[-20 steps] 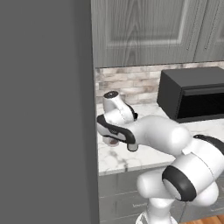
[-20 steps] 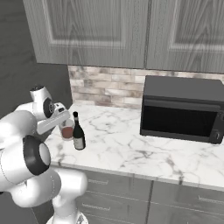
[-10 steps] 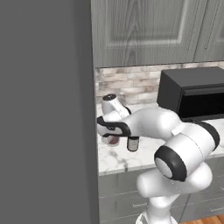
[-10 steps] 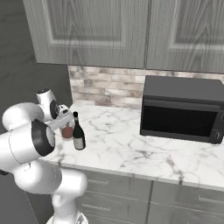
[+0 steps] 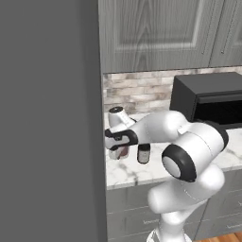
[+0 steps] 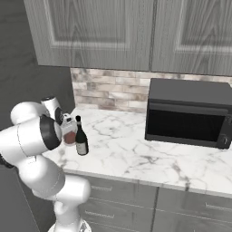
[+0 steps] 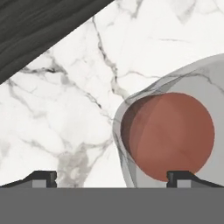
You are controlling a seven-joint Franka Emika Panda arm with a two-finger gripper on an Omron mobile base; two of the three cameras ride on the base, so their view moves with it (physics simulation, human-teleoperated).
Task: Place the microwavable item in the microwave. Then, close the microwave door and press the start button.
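Observation:
The glass tumbler (image 5: 123, 152) (image 6: 69, 137), reddish-brown in its lower half, stands at the counter's left end beside the dark wall. My gripper (image 5: 116, 150) (image 6: 68, 128) hangs just above it, pointing down. From the hand view I look straight into the tumbler (image 7: 168, 136). My gripper (image 7: 111, 177) is open, its right fingertip (image 7: 183, 176) over the glass and its left over bare marble, so the glass sits off-centre. The microwave (image 5: 210, 97) (image 6: 188, 113) stands far right; its door (image 6: 181, 127) with the black window looks shut.
A dark wine bottle (image 5: 143, 153) (image 6: 81, 137) stands right beside the tumbler, on its microwave side. The tall dark wall (image 5: 52, 118) (image 7: 39, 30) closes off the counter's left end. Marble counter (image 6: 136, 152) stretches between bottle and microwave. Cabinets hang overhead.
The hand has dropped lower and drawn left over the tumbler, and the arm's elbow has risen. Tumbler and bottle have not moved.

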